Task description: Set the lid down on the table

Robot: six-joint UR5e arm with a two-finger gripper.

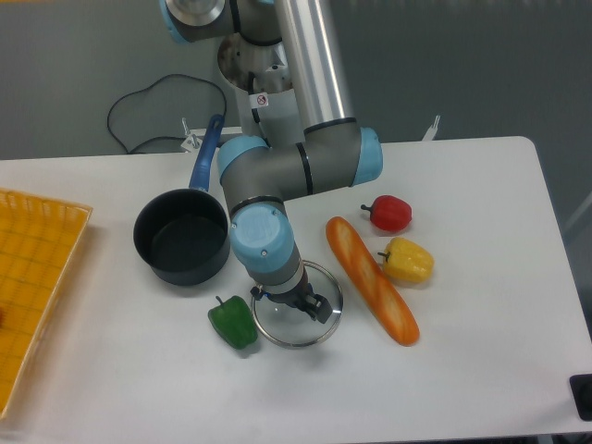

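The gripper (pixel 301 302) sits over the middle of the glass lid (pixel 298 316), at its knob, but the wrist hides the fingers, so it cannot be told whether they grip it. The lid is seen against the white table (pixel 481 361), its rim just beside the green pepper (pixel 233 323) on the picture's left and near the baguette (pixel 371 279) on its right. The saucepan (pixel 181 236) stands behind-left, and bare tabletop stretches in front toward the near edge.
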